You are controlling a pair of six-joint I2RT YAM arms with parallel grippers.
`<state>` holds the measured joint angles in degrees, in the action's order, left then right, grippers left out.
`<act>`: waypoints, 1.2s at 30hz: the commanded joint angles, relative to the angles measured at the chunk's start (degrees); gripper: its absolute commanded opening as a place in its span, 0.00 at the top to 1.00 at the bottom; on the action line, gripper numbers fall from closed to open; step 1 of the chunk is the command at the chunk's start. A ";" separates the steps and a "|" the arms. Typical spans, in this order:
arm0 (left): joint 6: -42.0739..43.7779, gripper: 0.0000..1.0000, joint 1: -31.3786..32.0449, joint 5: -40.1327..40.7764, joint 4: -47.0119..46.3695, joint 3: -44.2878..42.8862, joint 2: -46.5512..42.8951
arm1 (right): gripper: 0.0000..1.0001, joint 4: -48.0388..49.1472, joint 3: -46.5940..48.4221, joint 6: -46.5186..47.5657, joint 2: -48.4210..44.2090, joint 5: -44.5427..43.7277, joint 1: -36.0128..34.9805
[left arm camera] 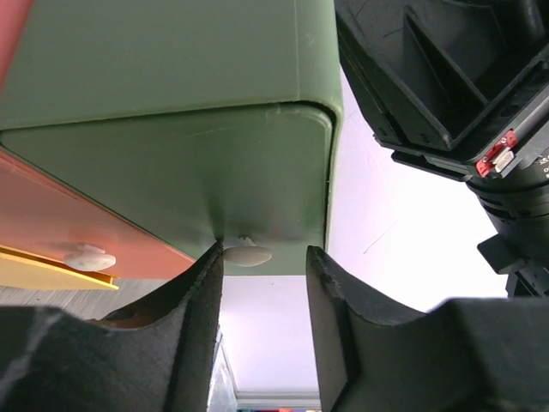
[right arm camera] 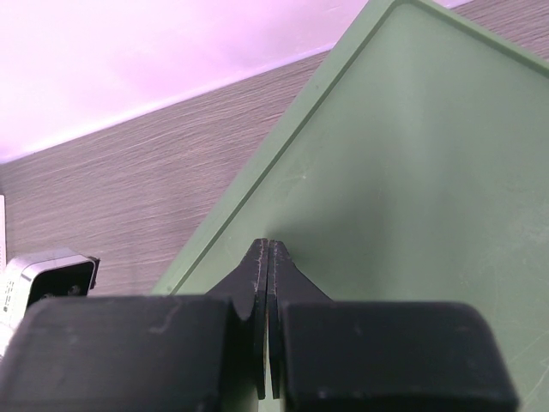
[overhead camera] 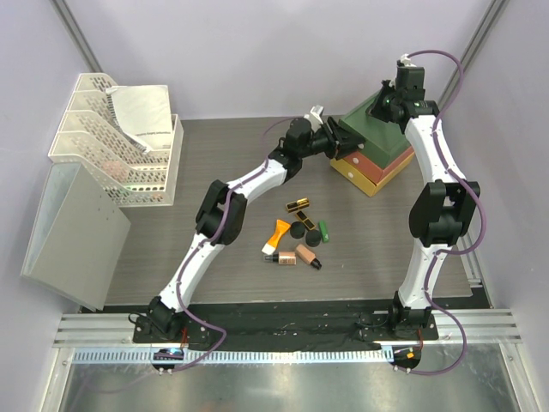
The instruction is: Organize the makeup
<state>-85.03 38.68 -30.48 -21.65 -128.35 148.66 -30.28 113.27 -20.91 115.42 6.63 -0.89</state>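
While our left gripper (left arm camera: 264, 257) brackets the white knob (left arm camera: 247, 254) of the glossy green top drawer (left arm camera: 171, 163) with half-parted jaws, we see the right gripper (right arm camera: 269, 249) pinched closed on the stacked drawer box (overhead camera: 377, 153) near the table's (overhead camera: 214, 163) far right corner; the makeup (overhead camera: 298, 233) lies clustered mid-table, bare wood-grain all round.

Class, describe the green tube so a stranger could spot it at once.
Find the stacked drawer box at the table's back right. Among the small cosmetics in front of it, the green tube lies at the right edge, the only green one.
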 commanded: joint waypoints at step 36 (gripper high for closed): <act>3.73 1.00 -0.09 -2.39 -6.13 12.07 -8.82 | 0.99 -14.54 -4.38 2.71 6.49 -0.75 -0.17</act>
<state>-84.29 38.57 -30.06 -27.59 -118.87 144.97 -29.98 113.25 -20.47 115.55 7.05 -0.91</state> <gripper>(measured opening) 0.235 0.015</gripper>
